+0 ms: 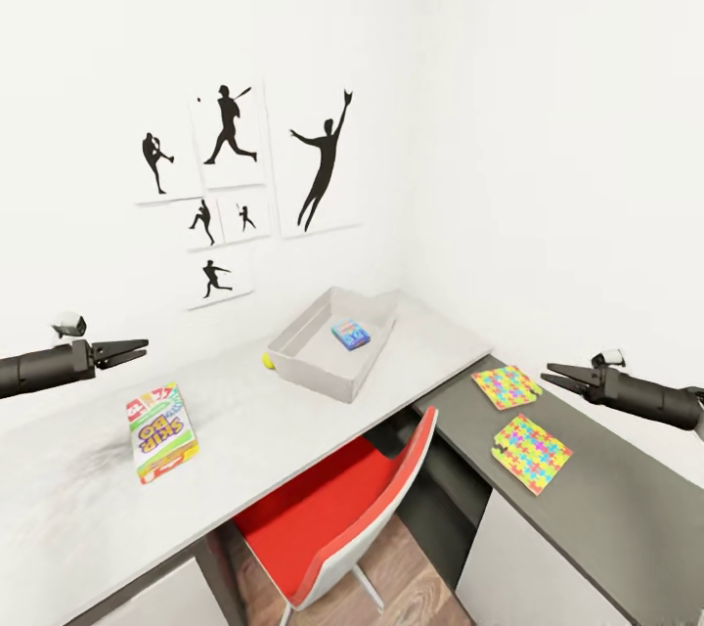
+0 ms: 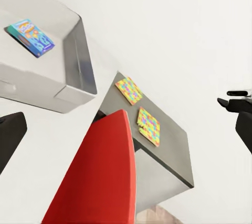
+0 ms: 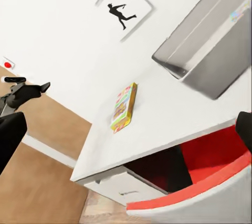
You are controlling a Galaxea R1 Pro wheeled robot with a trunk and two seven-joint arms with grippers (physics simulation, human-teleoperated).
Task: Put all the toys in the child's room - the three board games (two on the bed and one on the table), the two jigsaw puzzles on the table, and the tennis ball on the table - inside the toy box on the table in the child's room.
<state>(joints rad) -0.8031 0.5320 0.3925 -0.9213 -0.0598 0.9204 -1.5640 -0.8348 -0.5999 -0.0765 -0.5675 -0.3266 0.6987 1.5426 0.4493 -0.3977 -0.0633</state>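
Note:
The translucent grey toy box (image 1: 293, 349) stands on the light grey table (image 1: 254, 411) near the back wall, with a blue board game (image 1: 350, 334) lying inside it. A small tennis ball (image 1: 267, 361) rests against the box's left side. A white board game (image 1: 161, 430) with red lettering lies flat on the table at the left. Two jigsaw puzzles (image 1: 506, 386) (image 1: 531, 452) lie on the lower dark grey section. My left gripper (image 1: 137, 349) hovers open above the table's left part, empty. My right gripper (image 1: 554, 376) hangs open and empty just right of the puzzles. The bed is out of view.
A red chair (image 1: 342, 509) is tucked under the table in front of the toy box. A white drawer unit (image 3: 126, 187) sits under the light top. Black ball-player pictures (image 1: 230, 127) hang on the white wall. Wood-plank floor (image 1: 411, 597) shows below the chair.

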